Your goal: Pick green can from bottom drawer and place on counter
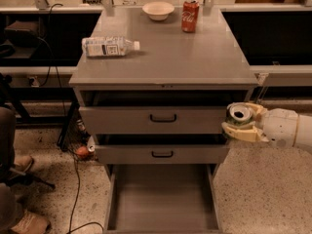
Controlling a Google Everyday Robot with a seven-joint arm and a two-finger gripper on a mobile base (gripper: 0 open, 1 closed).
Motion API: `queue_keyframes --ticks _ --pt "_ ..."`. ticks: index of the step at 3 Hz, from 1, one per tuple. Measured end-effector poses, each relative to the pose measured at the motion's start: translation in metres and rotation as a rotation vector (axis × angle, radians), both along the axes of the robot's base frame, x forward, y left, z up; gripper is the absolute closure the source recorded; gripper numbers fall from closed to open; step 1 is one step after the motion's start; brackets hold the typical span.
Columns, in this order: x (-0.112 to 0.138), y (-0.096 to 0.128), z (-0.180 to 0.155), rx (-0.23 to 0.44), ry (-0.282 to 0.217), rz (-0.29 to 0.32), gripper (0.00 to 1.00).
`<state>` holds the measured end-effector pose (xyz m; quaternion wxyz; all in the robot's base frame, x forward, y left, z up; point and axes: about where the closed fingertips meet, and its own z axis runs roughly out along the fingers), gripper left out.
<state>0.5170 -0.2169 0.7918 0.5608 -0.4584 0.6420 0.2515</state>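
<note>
My gripper [240, 121] is at the right side of the cabinet, level with the top drawer, and is shut on the green can [239, 115]. The can is upright; its silver top with pull tab shows between the cream fingers [242, 133], and its dark green side is mostly hidden. The bottom drawer [161, 199] is pulled out below, with a bare flat floor. The counter [170, 52] is the grey cabinet top, above and left of the gripper.
On the counter lie a plastic bottle [108, 46] on its side at the left, a white bowl [158, 9] at the back, and a red Coca-Cola can [190, 14] at the back right. Two upper drawers [156, 120] with black handles are slightly open. A person's legs [14, 179] are at the left.
</note>
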Motion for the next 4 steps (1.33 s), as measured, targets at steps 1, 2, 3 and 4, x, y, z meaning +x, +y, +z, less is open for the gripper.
queue_keyframes --ticks 1,2,3,4 --pt "0.008 -0.009 0.032 0.031 0.005 -0.02 1.0" --pt "0.02 -0.017 0.082 0.053 0.003 -0.016 1.0" --pt "0.069 -0.01 0.124 0.048 0.049 -0.01 1.0" --pt "0.126 0.015 0.141 0.043 0.072 0.02 1.0"
